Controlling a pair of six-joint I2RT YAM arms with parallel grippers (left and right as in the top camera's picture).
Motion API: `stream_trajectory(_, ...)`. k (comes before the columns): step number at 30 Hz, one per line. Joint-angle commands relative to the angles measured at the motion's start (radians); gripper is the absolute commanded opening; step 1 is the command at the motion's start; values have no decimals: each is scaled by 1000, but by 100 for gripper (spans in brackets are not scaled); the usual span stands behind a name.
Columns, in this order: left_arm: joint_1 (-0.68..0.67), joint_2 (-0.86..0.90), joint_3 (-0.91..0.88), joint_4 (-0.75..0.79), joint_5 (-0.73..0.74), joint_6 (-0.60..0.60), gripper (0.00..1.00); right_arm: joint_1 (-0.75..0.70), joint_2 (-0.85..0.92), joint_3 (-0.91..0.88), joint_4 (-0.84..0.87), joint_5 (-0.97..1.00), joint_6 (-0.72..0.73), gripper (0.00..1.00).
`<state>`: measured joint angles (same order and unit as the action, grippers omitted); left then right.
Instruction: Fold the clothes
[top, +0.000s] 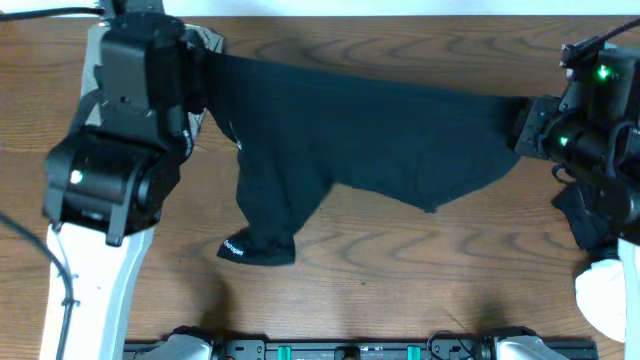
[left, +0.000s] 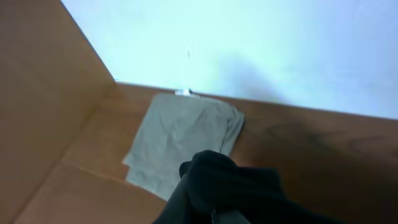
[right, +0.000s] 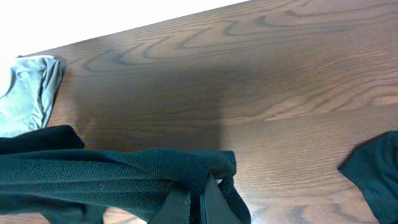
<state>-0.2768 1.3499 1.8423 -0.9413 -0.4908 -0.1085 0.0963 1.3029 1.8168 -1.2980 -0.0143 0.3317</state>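
Observation:
A black garment (top: 370, 130) hangs stretched across the back of the table between my two grippers, and its lower part droops onto the wood. A small white logo (top: 232, 247) shows on its lowest corner at the front left. My left gripper (left: 214, 211) is shut on the garment's left end, bunched black fabric (left: 230, 180) covering the fingers. My right gripper (right: 198, 202) is shut on the right end, where the mesh fabric (right: 124, 174) wraps over both fingertips. More black clothes (top: 590, 215) lie at the table's right edge.
A light grey folded garment (left: 183, 140) lies at the back left near the white wall, partly under the left arm (top: 120, 140). A white object (top: 608, 295) sits at the front right. The brown wooden table (top: 400, 270) shows bare in front of the garment.

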Motion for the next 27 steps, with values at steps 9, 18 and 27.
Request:
stream_trajectory(9, 26, -5, 37, -13, -148, 22, 17, -59, -5, 14, -1, 134, -15, 1)
stream_trajectory(18, 26, 72, 10, -71, -145, 22, 30, -92, -5, 14, -7, 134, -19, 1)
stream_trajectory(27, 26, 163, 10, -86, 83, 22, 35, -100, -5, 14, -13, 129, -34, 1)
